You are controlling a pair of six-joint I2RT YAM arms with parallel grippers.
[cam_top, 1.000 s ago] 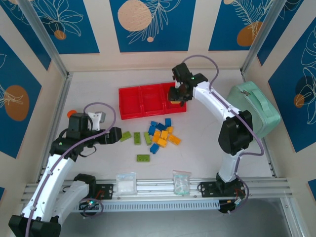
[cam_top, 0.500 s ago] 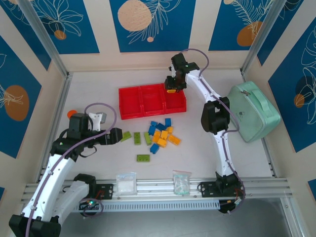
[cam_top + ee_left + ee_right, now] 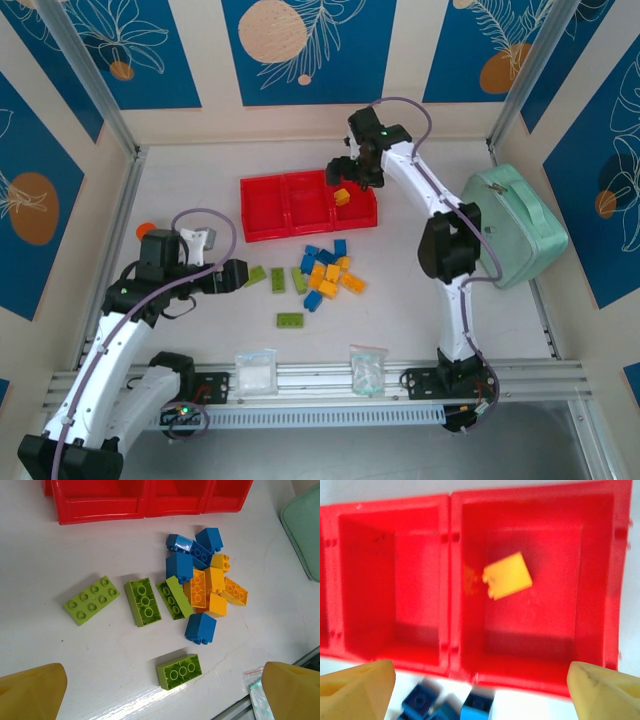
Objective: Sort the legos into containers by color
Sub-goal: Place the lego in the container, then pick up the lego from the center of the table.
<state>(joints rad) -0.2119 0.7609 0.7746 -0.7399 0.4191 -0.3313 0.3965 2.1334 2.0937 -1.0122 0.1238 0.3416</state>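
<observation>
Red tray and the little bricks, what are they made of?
The red tray looks like moulded plastic: glossy, with smooth rounded walls. The bricks look like hard plastic too: even bright colour, crisp studs, slight shine. Pictures alone can't make that certain.

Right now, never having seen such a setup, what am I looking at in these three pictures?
Two robot arms are bolted at a table's near edge, each ending in a two-finger gripper. One picture looks down from overhead. The other two come from cameras on the wrists, so the yellow tips at their bottom corners are the arms' own fingers. On the table lie a pile of legos, blue, yellow-orange and green, and a red tray of three containers. The right gripper hangs open over the end container, where one yellow brick shows. The left gripper is open near the pile, holding nothing.
</observation>
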